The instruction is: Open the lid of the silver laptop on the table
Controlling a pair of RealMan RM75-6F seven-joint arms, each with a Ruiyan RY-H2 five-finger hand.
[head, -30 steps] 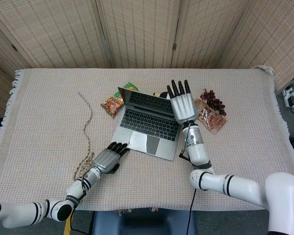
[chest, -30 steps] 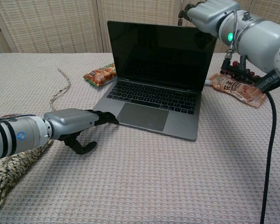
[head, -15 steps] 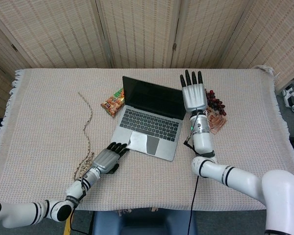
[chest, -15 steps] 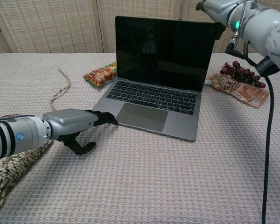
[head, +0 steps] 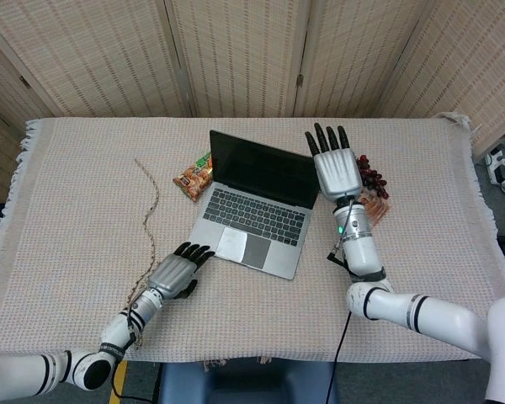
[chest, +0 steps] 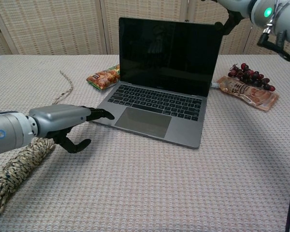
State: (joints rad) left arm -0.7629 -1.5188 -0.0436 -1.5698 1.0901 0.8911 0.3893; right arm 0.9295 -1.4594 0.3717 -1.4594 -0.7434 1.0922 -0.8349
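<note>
The silver laptop (head: 254, 220) stands on the table with its lid raised and its dark screen (chest: 168, 50) nearly upright, the keyboard exposed. My right hand (head: 335, 171) is flat with its fingers stretched out, beside the screen's upper right corner; the chest view shows its silver wrist at the top right edge and dark fingers just behind that corner. Low on the cloth lies my left hand (head: 177, 271), holding nothing. Its fingertips (chest: 105, 114) point at the laptop's front left corner, and I cannot tell whether they touch it.
An orange snack packet (head: 191, 179) lies left of the laptop, with a rope (head: 148, 220) further left that ends by my left arm (chest: 17, 166). Right of the laptop are dark grapes (chest: 252, 76) and a brown pouch (chest: 250, 94). The woven tablecloth (head: 84, 194) covers the table.
The lid opened a little further as my right hand rose and moved back. My left hand rose a little at the laptop's front left corner.
</note>
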